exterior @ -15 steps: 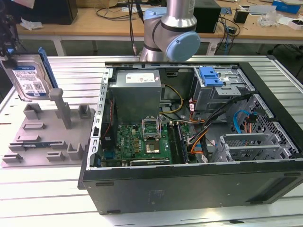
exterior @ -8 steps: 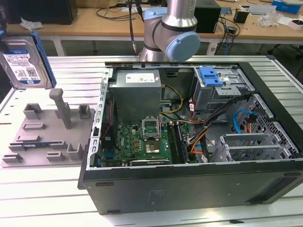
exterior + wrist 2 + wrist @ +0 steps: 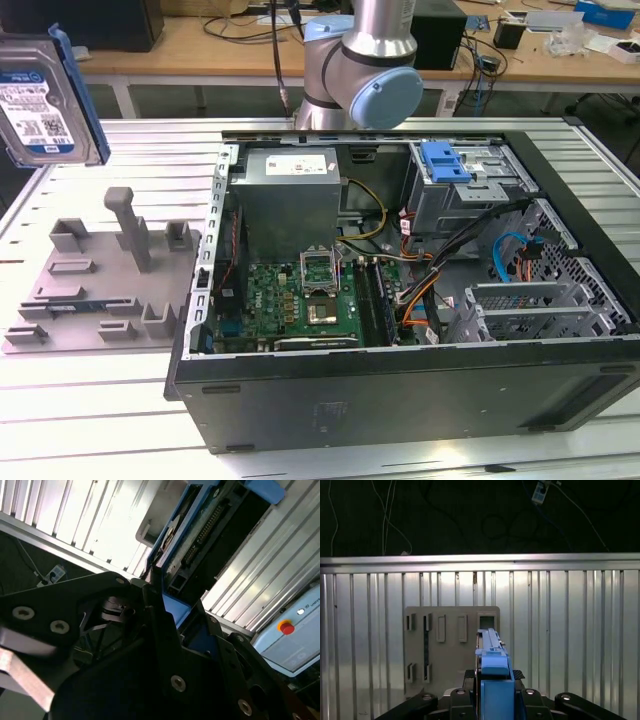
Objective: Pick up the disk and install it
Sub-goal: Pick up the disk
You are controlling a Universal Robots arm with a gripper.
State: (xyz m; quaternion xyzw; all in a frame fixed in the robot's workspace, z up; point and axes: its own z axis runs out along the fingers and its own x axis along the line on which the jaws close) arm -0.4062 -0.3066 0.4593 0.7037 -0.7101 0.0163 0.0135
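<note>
The disk (image 3: pixel 45 100) hangs upright over the grey fixture (image 3: pixel 100 280), long axis near vertical, label facing the exterior view. It is well apart from the open computer case (image 3: pixel 400 390). The claw (image 3: pixel 495 690) seems clamped on its blue edge.

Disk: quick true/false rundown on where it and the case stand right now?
1. The disk is in the air, clear of the grey fixture plate. True.
2. The disk is seated in the PC. False: it is at the exterior view's left, apart from the drive cage.
3. The gripper is shut on the disk's blue carrier. True.
4. The computer case has its side panel on. False: the computer case lies open, with the motherboard showing.
</note>
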